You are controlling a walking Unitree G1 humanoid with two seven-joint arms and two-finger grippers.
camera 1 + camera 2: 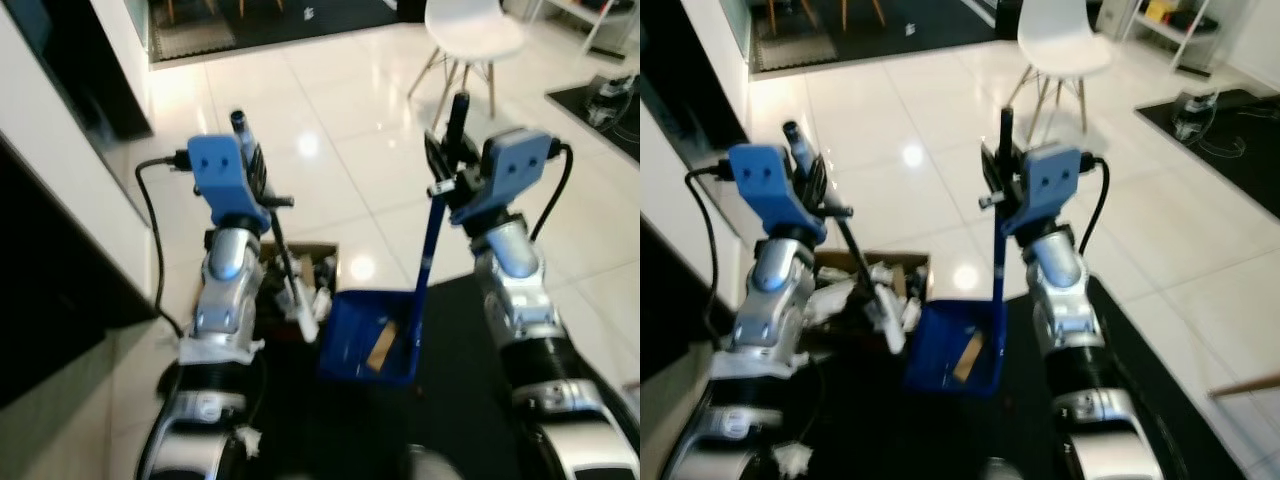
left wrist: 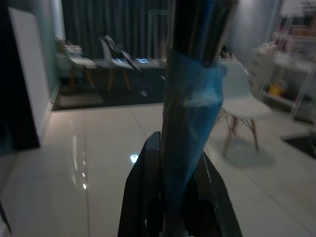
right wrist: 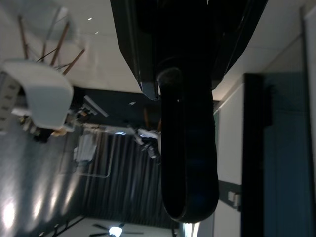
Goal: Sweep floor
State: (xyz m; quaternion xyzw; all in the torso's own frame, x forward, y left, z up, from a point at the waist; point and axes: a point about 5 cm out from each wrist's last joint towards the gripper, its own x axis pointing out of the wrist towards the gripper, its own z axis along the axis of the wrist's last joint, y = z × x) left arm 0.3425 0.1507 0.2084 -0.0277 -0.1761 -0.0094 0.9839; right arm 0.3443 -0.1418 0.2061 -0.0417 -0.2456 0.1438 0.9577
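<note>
Clamping broom handle [image 2: 190, 123] in left fingers [image 2: 143, 197], dustpan handle [image 1: 428, 250] in right fingers [image 3: 133, 44].

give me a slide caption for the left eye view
Left gripper holds the broom, right gripper the blue dustpan.

floor [image 1: 330, 130]: glossy white tiles | before me: blue dustpan [image 1: 365, 340], cardboard box [image 1: 300, 262] of crumpled paper | farther off: white chair [image 1: 470, 35]
</note>
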